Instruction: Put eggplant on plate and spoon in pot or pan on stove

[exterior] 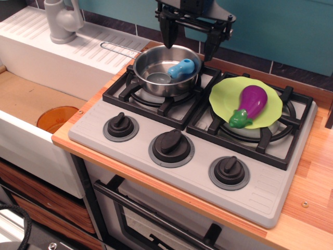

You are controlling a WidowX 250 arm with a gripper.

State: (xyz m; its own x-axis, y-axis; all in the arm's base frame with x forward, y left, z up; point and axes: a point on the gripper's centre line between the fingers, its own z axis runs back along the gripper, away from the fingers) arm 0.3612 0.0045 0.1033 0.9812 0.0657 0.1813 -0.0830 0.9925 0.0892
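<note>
The purple eggplant with its green cap lies on the lime-green plate, which rests on the right burner of the grey stove. The steel pot sits on the left burner. The spoon lies inside it, grey bowl on the pot's floor, light-blue handle leaning on the far right rim. My gripper is open and empty, hanging above the pot's far rim, its two black fingers spread wide and clear of the spoon.
Three black knobs line the stove's front. A white sink drainboard with a grey faucet lies at the left. An orange disc sits in the basin below. The wooden counter runs along the right.
</note>
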